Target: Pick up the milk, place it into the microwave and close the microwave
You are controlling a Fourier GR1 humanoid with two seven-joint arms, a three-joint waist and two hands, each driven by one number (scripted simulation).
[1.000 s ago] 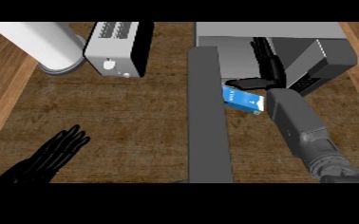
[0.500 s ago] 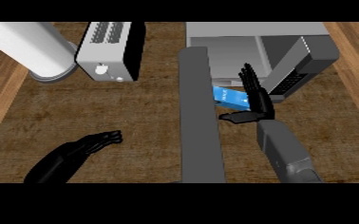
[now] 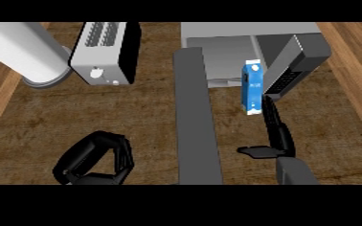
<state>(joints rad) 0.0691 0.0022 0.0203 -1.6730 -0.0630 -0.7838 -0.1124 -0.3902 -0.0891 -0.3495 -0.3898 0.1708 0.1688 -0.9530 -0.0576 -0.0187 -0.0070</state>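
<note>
While the wooden bench (image 3: 148, 115) fills most of the frame, the microwave (image 3: 240, 48) takes up the upper right, its cavity facing the viewer and its dark door (image 3: 197, 119) swung open, seen edge-on as a long grey bar running down the middle to the lower edge. At the upper left a large white cylinder (image 3: 32, 52) lies slanted, and just right of it stands a white toaster (image 3: 106, 52) with a black side. The left hand (image 3: 96, 160) sits at the lower left above the bench, its black fingers curled inward into a loose fist around nothing. The right hand (image 3: 272, 134) rises from the lower right, its fingers held straight and together, pointing up toward the microwave, with the thumb sticking out to the left. The blue milk (image 3: 252, 87) carton stands at the microwave's open front, right of the door, just beyond those fingertips; whether they touch its lower end cannot be told.
</note>
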